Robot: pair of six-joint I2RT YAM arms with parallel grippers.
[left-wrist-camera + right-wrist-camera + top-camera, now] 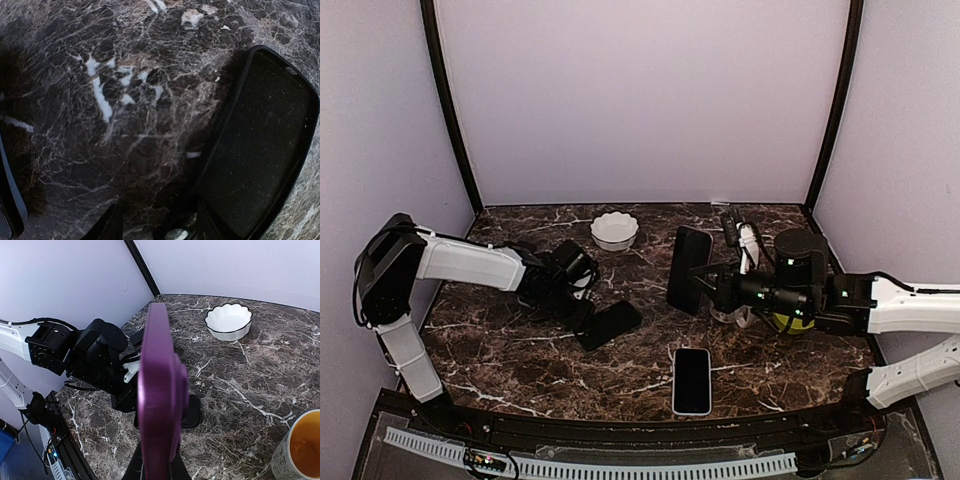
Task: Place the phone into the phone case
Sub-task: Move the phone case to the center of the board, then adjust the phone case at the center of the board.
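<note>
At the centre right of the overhead view, the right gripper (pixel 715 285) is closed on a purple phone (pixel 688 268), holding it upright above the counter (pixel 520 370) by the middle of one long side. Its wrist camera sees the phone edge-on, with one finger on each side. Left of centre, a black phone case (pixel 612 323) lies flat on the counter with its hollow side up. The left gripper (pixel 582 308) is at its upper-left end, fingers apart astride that corner and not clamped as far as I can see. A second phone (pixel 692 380) with a pale rim lies flat at the lower middle. A white scalloped bowl (pixel 614 230) sits at the upper middle, and a mug (pixel 300 450) stands by the right arm.
</note>
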